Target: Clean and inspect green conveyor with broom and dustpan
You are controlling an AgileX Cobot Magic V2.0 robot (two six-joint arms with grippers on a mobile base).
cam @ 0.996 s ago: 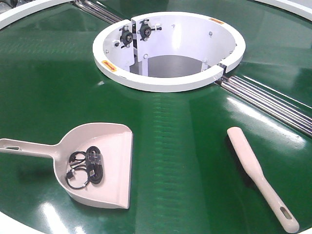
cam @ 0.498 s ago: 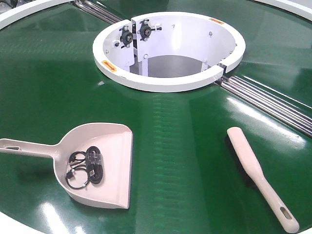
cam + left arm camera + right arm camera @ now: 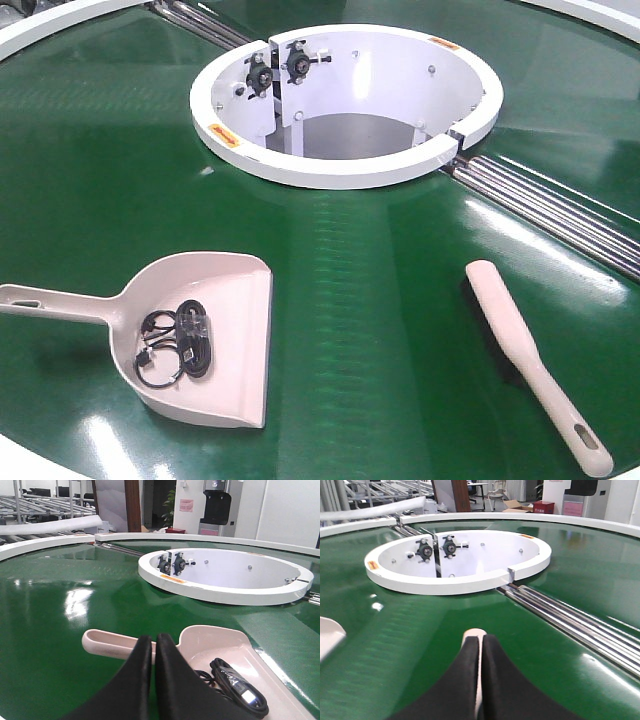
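Two pairs of black fingers fill the bottom of my wrist views, and both are pressed together with nothing between them. My left gripper (image 3: 153, 645) is held well short of the dustpan, closed and empty. My right gripper (image 3: 481, 647) sits closed just behind the broom, whose rounded beige tip peeks out past the fingertips.

Nearest me in the front view, the dustpan (image 3: 215, 345) lies flat on the left of the green conveyor (image 3: 380, 300), handle pointing left, open lip facing right. Inside it rests a coiled black cable (image 3: 175, 345), so I judge the sweeping is done. The broom (image 3: 530, 362) lies well apart on the right, bristles down, its slotted handle toward me. Each tool lies below its own arm, which I take to be how they were laid for pickup or release.

Farther off stands the white ring-shaped hub (image 3: 340, 165), with steel rollers (image 3: 560, 215) running out from its right side. The belt between looks glossy and free of debris.
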